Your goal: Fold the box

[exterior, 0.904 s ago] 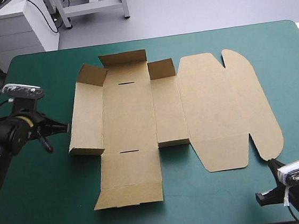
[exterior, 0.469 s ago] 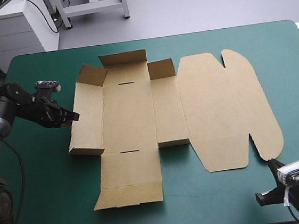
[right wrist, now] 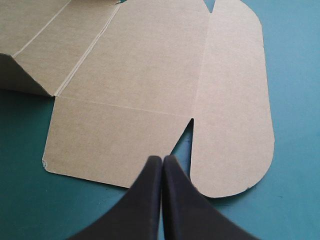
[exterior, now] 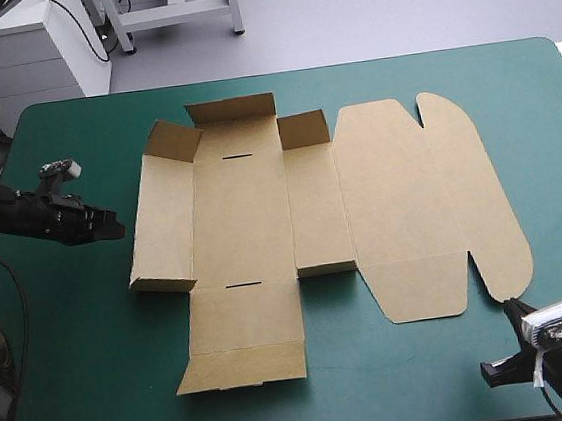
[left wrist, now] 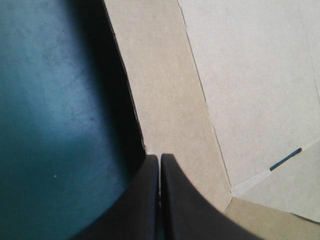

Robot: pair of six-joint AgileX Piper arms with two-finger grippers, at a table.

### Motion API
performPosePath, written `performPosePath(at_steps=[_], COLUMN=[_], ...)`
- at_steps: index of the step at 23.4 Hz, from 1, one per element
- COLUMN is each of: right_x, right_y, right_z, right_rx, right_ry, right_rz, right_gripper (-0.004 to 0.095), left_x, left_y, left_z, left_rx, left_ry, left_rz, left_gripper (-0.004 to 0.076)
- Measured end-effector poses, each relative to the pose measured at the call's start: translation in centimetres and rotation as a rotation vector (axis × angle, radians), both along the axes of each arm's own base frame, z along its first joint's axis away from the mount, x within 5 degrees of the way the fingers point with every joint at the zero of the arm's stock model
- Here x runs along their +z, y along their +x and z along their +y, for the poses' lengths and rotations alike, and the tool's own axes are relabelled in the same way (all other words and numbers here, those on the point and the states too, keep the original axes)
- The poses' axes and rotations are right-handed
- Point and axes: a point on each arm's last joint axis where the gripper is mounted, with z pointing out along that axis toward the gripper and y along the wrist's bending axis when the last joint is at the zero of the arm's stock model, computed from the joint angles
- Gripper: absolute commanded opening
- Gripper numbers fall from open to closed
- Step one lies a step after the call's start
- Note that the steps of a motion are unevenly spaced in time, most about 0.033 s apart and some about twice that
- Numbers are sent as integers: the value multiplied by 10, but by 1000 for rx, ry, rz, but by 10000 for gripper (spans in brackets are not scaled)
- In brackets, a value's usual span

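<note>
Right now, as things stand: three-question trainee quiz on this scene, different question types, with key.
1. True or false: the left gripper and the right gripper both stand open.
2. The right gripper is nearest which part of the box? A: far-left flap. B: rounded near-right corner. C: centre panel.
3. Fill in: the lid panel lies ___ on the teal-green cover.
Key: 1 false, both are shut. 2 B. 3 flat.
</note>
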Motion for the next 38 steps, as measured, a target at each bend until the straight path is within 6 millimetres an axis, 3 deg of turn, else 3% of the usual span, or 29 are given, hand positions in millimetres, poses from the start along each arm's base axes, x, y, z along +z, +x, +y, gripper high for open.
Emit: performPosePath(at_steps=[2,5,7,8,9,14,18,21,25,29,34,38], right_x=[0,0,0,0,0,0,0,0,0,0,0,0], right_y=[0,0,0,0,0,0,0,0,0,0,0,0], right_z=[0,0,0,0,0,0,0,0,0,0,0,0], right_rx=[0,0,0,0,0,0,0,0,0,0,0,0], right_ry=[0,0,0,0,0,0,0,0,0,0,0,0], right_rz=[0,0,0,0,0,0,0,0,0,0,0,0], right_gripper=[-14,-14,-14,-14,-14,-14,-14,-14,-14,-14,-14,-14], left_x=[-7,-13,-14,-13,-13,-23,-50,-62,-64,-64,-68,-70], left_y=[3,5,6,6,6,11,19,22,24,24,25,25], left_z=[1,1,1,1,0,1,2,-14,-42,-50,-53,-59], left_rx=[2,4,1,1,3,54,118,89,23,3,-3,-7], left_ry=[-12,-22,-22,-24,-34,-79,-119,-131,-142,-140,-138,-176], left_rz=[18,31,32,31,27,82,197,241,251,252,264,276], left_gripper=[54,191,315,419,448,456,456,456,456,382,132,1])
